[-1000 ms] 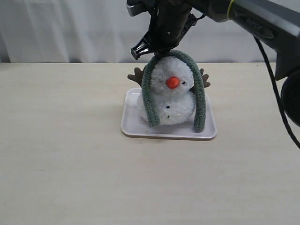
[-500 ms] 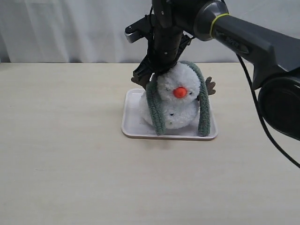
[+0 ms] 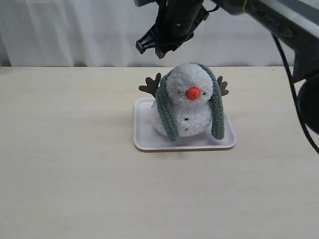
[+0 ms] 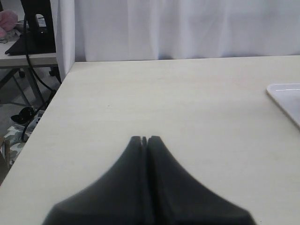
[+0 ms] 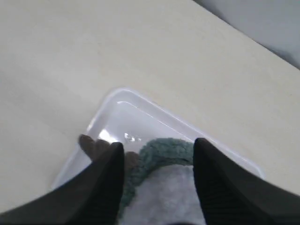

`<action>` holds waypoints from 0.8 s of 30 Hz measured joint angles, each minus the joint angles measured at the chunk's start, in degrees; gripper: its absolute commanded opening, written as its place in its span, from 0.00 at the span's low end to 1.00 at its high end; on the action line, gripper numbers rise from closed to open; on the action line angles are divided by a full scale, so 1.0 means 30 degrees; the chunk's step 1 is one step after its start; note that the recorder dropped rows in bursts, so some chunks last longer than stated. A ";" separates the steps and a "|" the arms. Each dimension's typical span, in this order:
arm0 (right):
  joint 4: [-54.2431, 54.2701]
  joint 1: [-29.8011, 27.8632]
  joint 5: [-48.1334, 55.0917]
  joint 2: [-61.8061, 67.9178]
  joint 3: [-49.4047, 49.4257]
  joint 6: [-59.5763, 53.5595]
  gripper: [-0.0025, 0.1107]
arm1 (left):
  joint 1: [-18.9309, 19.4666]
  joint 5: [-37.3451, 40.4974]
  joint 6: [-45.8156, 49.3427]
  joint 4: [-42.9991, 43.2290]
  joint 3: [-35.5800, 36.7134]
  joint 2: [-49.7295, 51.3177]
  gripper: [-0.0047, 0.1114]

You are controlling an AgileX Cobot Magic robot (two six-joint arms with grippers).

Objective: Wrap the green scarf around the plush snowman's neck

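The left fingers hang well above the bare surface, far off to the side; they are pressed tight together with nothing in them, and they are not helping right now. Next comes the white tray, which has slid a little to the right since a moment ago, and the snowman went with it. The green scarf lies over the top and back of his head like a hood; one end hangs down on the left of his face and the other end on the right, and both ends reach down to the tray. A second ago the right fingers were down on his head, pinching the scarf; now they have let go and gone up, and they hang spread apart and empty above him. So the scarf is on him and it stays there by itself, but it is not yet around the neck. I think it still has to slip down off the head, and the two ends have to cross in front, under the orange nose; that part looks not done yet.
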 measured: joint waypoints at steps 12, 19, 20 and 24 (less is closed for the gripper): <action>-0.0306 0.2543 0.0000 -0.3756 0.4843 0.1922 0.43 | 0.0000 0.0000 0.0000 0.0000 0.0000 0.0000 0.04; -0.0724 0.3907 -0.0289 -0.5511 1.0092 0.4066 0.43 | 0.0000 0.0000 0.0000 0.0000 0.0000 0.0000 0.04; -0.0754 0.3940 -0.0823 -0.5766 1.1193 0.4351 0.43 | 0.0000 0.0000 0.0000 0.0000 0.0000 0.0000 0.04; -0.1062 0.4158 -0.4916 -0.6847 1.5730 0.5672 0.43 | 0.0000 0.0000 0.0000 0.0000 0.0000 0.0000 0.04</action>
